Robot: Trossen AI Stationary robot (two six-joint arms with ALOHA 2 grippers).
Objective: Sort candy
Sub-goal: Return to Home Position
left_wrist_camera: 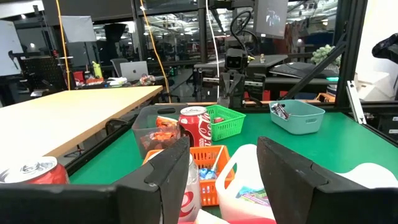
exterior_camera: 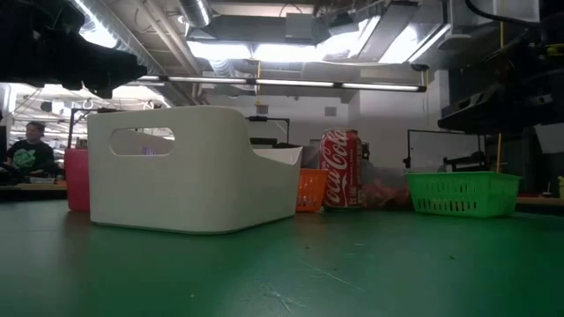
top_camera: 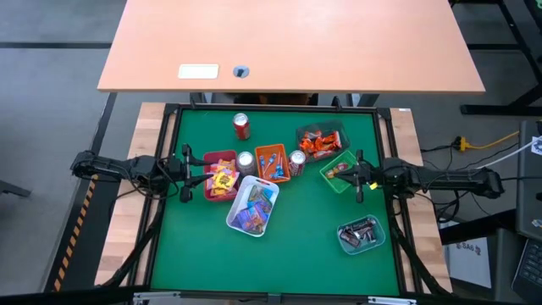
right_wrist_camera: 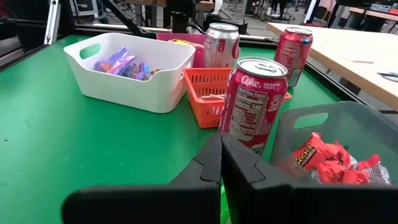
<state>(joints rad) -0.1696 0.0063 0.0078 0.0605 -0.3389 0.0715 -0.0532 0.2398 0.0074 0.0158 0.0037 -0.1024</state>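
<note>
The candy lies in several trays on the green mat. Yellow pieces (top_camera: 223, 180) fill a red tray, purple and blue ones (right_wrist_camera: 121, 62) a white tray (top_camera: 252, 206). Orange-red ones (right_wrist_camera: 329, 163) sit in a clear tray (top_camera: 322, 140), and dark silver ones (top_camera: 360, 233) in a grey-blue tray. My left gripper (top_camera: 186, 174) hovers open at the mat's left, beside the red tray, fingers (left_wrist_camera: 168, 174) partway apart and empty. My right gripper (right_wrist_camera: 221, 168) is shut and empty, level at the mat's right, over the edge of a green basket (top_camera: 337, 169).
An orange basket (top_camera: 273, 161) stands mid-table between two soda cans (top_camera: 246, 161) (top_camera: 297, 161). A third can (top_camera: 241, 125) stands farther back. Bare green mat lies along the near edge (top_camera: 279, 263). A wooden table (top_camera: 288, 42) stands beyond the far side.
</note>
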